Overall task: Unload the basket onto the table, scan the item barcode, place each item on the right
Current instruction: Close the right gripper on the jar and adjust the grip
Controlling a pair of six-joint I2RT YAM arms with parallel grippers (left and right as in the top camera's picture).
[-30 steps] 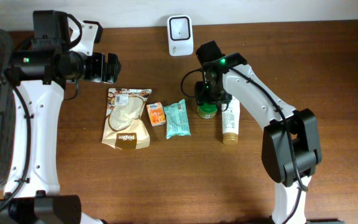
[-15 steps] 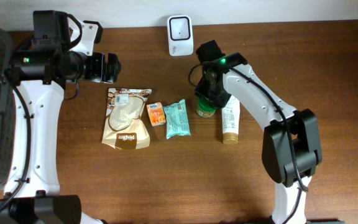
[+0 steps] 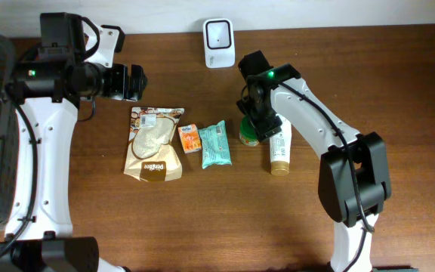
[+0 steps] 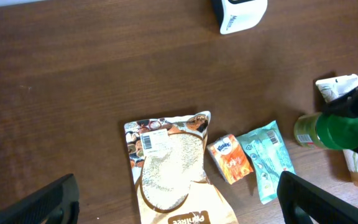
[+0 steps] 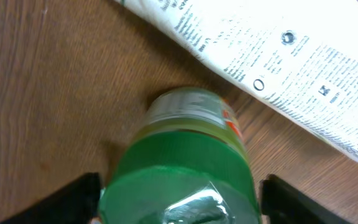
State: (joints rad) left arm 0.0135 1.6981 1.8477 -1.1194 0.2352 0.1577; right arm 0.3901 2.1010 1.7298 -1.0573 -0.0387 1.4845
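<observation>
the jar [image 5: 185,168] sits just right of centre in the overhead view, on the brown wood-grain tabletop [image 3: 202,219]. it is round, with a glossy green plastic cap and a clear body that carries a yellow-green label with an orange patch. the right tool [image 5: 179,202] hangs straight over it with its jaws spread wide. one dark finger [image 5: 61,199] stands on each side of the cap, neither visibly pressing it, so nothing is gripped.

just right of the jar lies one white squeeze tube [image 3: 280,147], long and smooth with fine black print, its tan cap pointing to the lower edge of the frame. left of the jar come three more packs in a row. the first is a teal crinkled foil packet [image 3: 216,143], the second a small orange soft pack [image 3: 190,139]. the third is a large brown-and-white pouch [image 3: 155,143] with a barcode label at its upper end. that makes five goods in all.

one white, rounded scanner [image 3: 218,34] stands at the top centre, well apart from the jar. the left tool [image 3: 136,81] hovers in the upper left above the pouch, jaws fully apart and empty.
</observation>
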